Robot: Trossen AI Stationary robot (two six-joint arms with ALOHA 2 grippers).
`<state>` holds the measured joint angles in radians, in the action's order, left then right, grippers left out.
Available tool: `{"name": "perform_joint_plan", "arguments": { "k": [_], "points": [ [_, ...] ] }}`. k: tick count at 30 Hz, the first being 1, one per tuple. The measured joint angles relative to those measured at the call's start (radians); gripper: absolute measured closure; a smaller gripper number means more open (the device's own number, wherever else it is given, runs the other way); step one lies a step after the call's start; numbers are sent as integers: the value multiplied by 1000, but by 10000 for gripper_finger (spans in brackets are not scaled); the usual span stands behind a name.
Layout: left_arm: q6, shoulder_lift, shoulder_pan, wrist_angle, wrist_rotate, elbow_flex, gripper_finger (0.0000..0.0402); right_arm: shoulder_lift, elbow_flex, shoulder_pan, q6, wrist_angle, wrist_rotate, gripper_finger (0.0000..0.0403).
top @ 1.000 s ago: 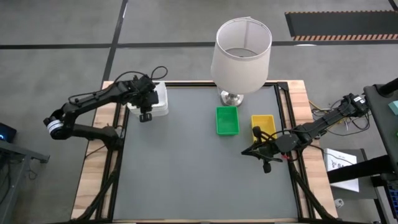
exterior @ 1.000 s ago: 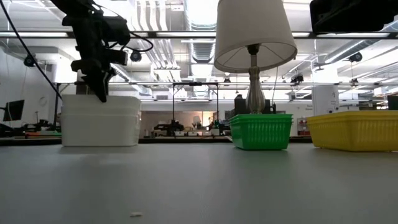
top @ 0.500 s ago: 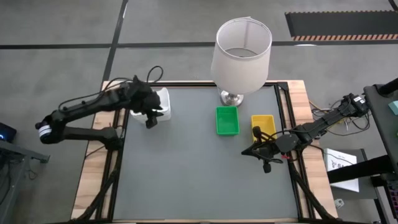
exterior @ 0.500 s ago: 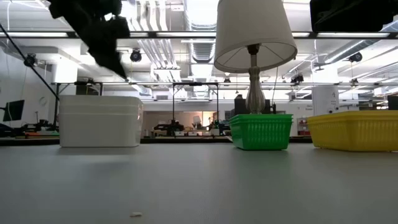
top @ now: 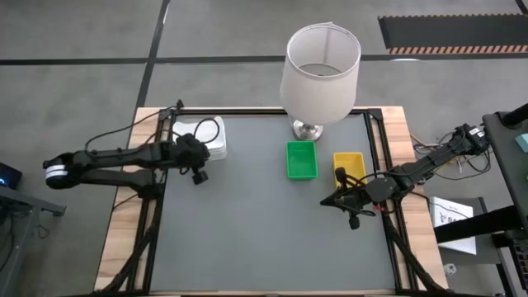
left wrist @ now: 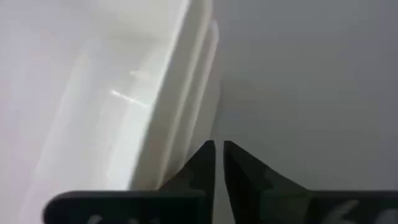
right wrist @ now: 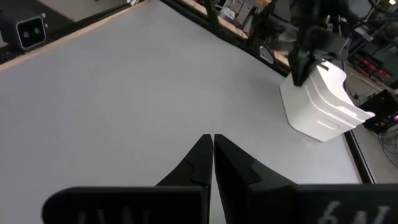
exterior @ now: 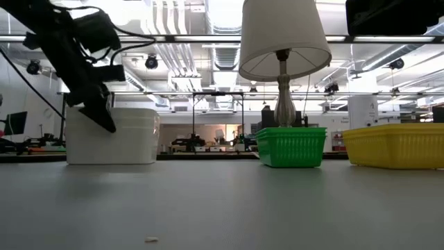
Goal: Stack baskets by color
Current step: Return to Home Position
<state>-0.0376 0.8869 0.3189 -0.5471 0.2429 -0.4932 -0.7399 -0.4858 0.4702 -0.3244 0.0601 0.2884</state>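
**A:** Where are the white baskets (top: 213, 142) now?

**B:** They stand nested in one pile in the far left corner of the table (top: 264, 239). In the low view the pile (exterior: 128, 135) sits flat on the surface.

**A:** And the left gripper (top: 200, 158), does it hold them?

**B:** No. Its fingers (left wrist: 204, 165) are pressed nearly together, with only a thin slit between them and nothing inside. The wall of the pile (left wrist: 143, 93) runs just beside the fingertips, to one side of them. The tips themselves are over bare table, on the near side of the pile.

**A:** Does it touch the pile?

**B:** That I cannot tell. In the low view the gripper (exterior: 107, 123) points down in front of the pile's left part, and it is raised off the table.

**A:** The right gripper (top: 326, 200)?

**B:** It waits near the right edge, just in front of the yellow baskets (top: 349, 163). Its fingers are closed against each other and empty, and the white pile (right wrist: 320, 102) is well apart from it.

**A:** And the green baskets (top: 301, 159)?

**B:** They are just beside the yellow ones, in front of the lamp (top: 320, 70).
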Motion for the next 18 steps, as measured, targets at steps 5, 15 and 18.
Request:
{"name": "perform_joint_plan", "arguments": {
  "k": [5, 15, 18],
  "points": [
    [80, 61, 50, 4, 82, 0, 399, 0, 0, -2, -5, -16, 0, 394],
    [193, 181, 112, -1, 149, 2, 398, 0, 0, -2, 1, -13, 0, 394],
    [189, 195, 111, 69, 63, -21, 398, 0, 0, -2, 0, -13, 0, 394]
  ]
}}
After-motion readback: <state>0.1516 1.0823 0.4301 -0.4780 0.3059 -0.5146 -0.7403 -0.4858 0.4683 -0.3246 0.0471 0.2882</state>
